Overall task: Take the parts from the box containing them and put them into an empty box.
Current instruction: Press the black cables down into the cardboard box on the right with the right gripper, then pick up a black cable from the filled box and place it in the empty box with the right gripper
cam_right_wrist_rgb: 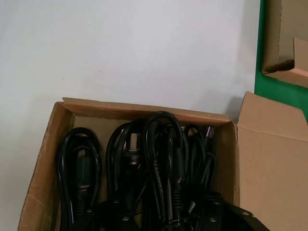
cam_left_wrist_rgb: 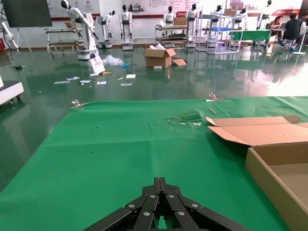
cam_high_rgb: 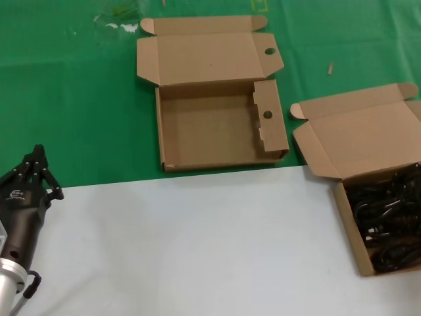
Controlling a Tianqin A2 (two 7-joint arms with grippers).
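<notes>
While my left arm is held raised at the counter's (cam_high_rgb: 197,243) near left corner, its gripper (cam_high_rgb: 36,168) is pointing toward the green cloth (cam_high_rgb: 72,99), with the black fingers (cam_left_wrist_rgb: 161,202) drawn together to a point and holding nothing. From the left wrist view, those fingers are hovering over the cloth, and the empty box (cam_left_wrist_rgb: 276,178) is lying off to one side.

Moving rightward, the empty box (cam_high_rgb: 217,125) is resting on the cloth just past the white counter's edge, its lid (cam_high_rgb: 204,56) lying flat and open behind it. A round hole is showing in the lid's side flap (cam_high_rgb: 270,51), and another in the stepped inner flap (cam_high_rgb: 268,115). Its inside is bare cardboard.

Farther right, the full box (cam_high_rgb: 348,224) is sitting on the white counter at the picture's right edge, close beside the empty one, with its plain lid (cam_high_rgb: 362,138) leaning back over the cloth. Black cables (cam_high_rgb: 388,217) are filling it in tangled loops.

From my right wrist view, I am looking straight down into that box (cam_right_wrist_rgb: 48,144), where the cables (cam_right_wrist_rgb: 159,159) are lying packed side by side. Something dark is showing at the frame's edge; I cannot tell how my right fingers are standing.
</notes>
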